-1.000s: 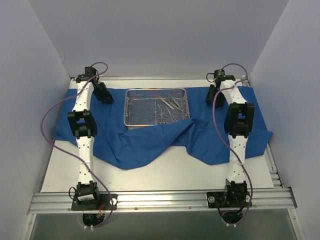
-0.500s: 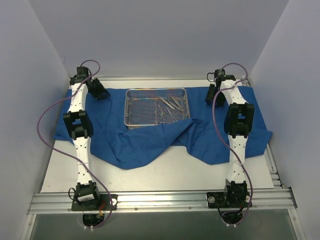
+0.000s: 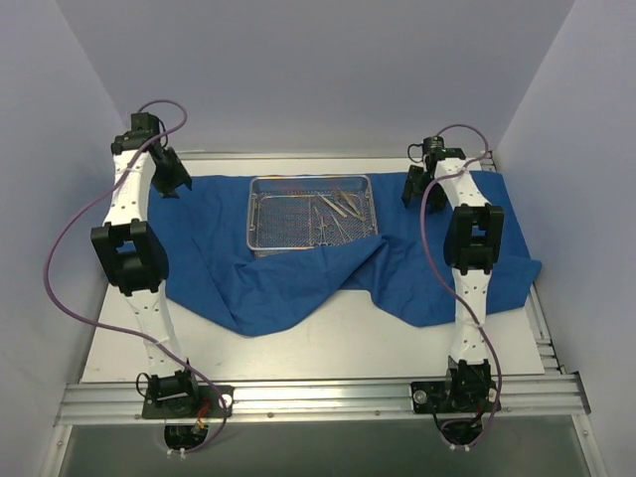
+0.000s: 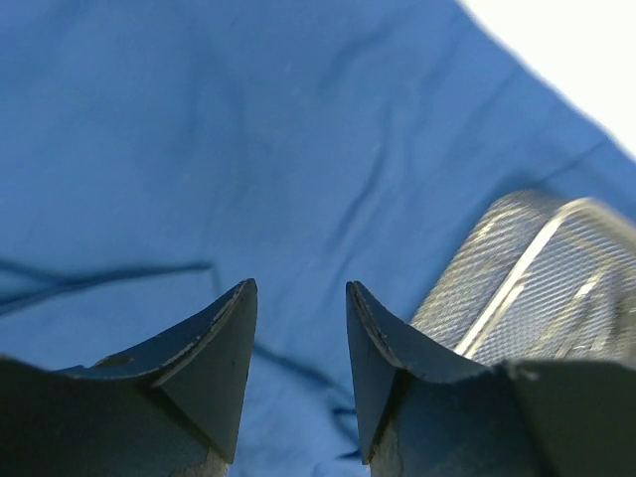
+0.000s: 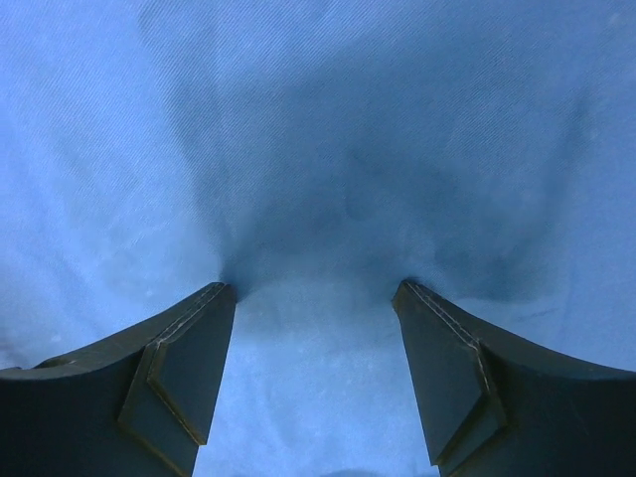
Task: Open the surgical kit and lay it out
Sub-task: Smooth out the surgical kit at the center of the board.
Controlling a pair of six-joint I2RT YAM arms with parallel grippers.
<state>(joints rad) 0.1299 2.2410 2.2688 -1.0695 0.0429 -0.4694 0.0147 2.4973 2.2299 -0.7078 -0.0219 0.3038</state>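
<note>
Lifting off the far-left corner, our left gripper [image 3: 171, 177] now hangs above the blue cloth wrap [image 3: 417, 268], jaws partly parted and empty. Our right gripper [image 3: 412, 184] has spread wider at the far-right corner, holding nothing. We judge the back edge released; the wire-mesh tray [image 3: 250, 214] sits mid-cloth, near fold bunched.

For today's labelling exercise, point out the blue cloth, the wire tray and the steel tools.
Blue cloth [image 3: 298, 288]: overhead view, near fold.
Wire tray [image 3: 283, 224]: overhead view, bare mesh floor.
Steel tools [image 3: 333, 211]: overhead view, middle of the pile.
</note>
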